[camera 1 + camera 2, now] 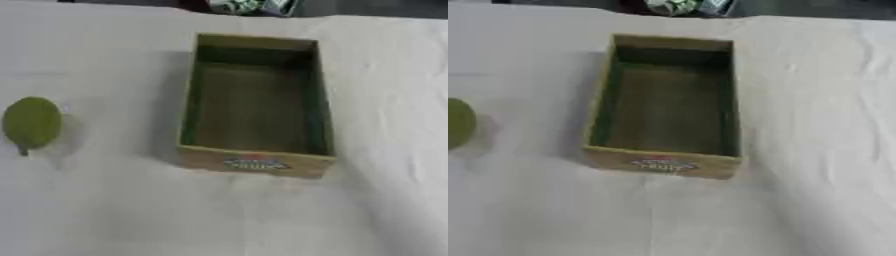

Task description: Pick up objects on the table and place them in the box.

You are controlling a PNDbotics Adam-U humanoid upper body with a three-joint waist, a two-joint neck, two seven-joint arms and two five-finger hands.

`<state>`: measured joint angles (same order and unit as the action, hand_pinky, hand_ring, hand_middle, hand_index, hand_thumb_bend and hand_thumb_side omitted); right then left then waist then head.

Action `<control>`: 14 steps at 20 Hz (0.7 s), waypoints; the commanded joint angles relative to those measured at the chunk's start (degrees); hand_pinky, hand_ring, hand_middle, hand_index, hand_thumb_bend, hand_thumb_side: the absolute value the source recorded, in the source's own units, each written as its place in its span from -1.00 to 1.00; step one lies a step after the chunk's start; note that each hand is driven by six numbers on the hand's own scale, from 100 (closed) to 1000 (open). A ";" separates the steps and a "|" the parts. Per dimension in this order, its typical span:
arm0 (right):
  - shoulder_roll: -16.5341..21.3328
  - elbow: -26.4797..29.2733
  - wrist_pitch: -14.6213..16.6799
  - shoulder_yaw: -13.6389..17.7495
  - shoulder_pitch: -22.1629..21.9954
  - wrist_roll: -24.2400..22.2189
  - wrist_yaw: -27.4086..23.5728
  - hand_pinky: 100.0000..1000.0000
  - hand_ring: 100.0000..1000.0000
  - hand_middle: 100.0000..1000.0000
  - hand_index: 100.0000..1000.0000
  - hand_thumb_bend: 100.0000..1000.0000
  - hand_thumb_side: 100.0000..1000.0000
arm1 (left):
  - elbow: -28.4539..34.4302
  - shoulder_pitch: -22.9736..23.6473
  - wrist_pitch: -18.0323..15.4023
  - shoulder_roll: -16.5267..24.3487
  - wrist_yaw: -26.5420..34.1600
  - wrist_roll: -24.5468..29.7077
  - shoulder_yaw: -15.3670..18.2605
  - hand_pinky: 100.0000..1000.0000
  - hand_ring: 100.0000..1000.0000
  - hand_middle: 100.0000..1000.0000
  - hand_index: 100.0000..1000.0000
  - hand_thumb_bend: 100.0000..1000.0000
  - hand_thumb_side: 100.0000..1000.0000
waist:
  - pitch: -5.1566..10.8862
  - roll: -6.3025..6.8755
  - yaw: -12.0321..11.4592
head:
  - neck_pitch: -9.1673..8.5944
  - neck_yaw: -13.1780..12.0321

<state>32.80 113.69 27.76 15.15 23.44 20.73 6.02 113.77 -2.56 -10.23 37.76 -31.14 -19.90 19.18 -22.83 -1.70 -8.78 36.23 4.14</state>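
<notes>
Cardboard box [254,162] rectangular, green oval object [31,122], perhaps a fruit, on white cloth [105,210], no hand visible.

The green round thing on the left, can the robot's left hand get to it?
Probably yes. The green round thing lies alone on the table's left side, apart from the box, with nothing around it. The left hand is not in view yet, though.

Neither view shows any part of the robot's body: no arm, no robot hand, no casing or cable lies within either picture's edges.
</notes>
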 commanded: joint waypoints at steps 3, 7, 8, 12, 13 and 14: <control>3.24 0.91 0.55 0.24 -0.36 -0.07 1.25 0.67 0.50 0.11 0.61 -1.00 -0.28 | 0.80 4.05 3.41 8.72 -5.25 4.03 -2.94 0.57 0.57 0.61 0.80 -1.00 -0.91 | 1.07 0.33 0.04 | 0.39 -0.06; 3.85 0.91 0.75 0.03 -0.91 -0.12 1.79 0.67 0.50 0.10 0.61 -1.00 -0.29 | 0.23 5.99 4.85 14.12 -7.86 9.73 -5.58 0.77 0.65 0.65 0.82 -0.81 -0.72 | 1.01 0.45 0.13 | 0.54 -0.39; 3.91 0.91 0.77 -0.03 -0.98 -0.13 1.87 0.67 0.50 0.10 0.61 -1.00 -0.29 | -0.16 6.01 4.87 15.16 -8.58 10.88 -6.14 0.82 0.70 0.70 0.85 -0.73 -0.70 | 1.00 0.46 0.17 | 0.54 -0.47; 4.08 0.91 0.81 -0.12 -1.01 -0.07 1.98 0.66 0.49 0.10 0.61 -1.00 -0.30 | -2.38 4.71 4.25 19.01 -10.20 15.00 -8.49 0.94 0.75 0.73 0.90 -0.54 -0.52 | 1.01 0.45 0.37 | 0.50 -0.70; 4.13 0.91 0.84 -0.16 -0.99 -0.09 1.99 0.66 0.49 0.10 0.61 -1.00 -0.31 | -2.94 4.15 3.79 19.65 -10.04 15.81 -9.03 0.94 0.75 0.73 0.91 -0.52 -0.47 | 1.03 0.45 0.40 | 0.49 -0.75; 4.16 0.91 0.85 -0.18 -0.99 -0.11 2.00 0.66 0.49 0.10 0.61 -1.00 -0.31 | -3.55 3.65 3.62 20.11 -9.95 16.40 -9.28 0.94 0.75 0.73 0.91 -0.52 -0.47 | 1.04 0.44 0.40 | 0.49 -0.76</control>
<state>34.84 113.69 28.36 14.76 22.11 20.62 7.83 110.52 1.54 -6.38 54.94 -40.91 -4.49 9.85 -22.84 -1.49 -8.34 36.72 3.57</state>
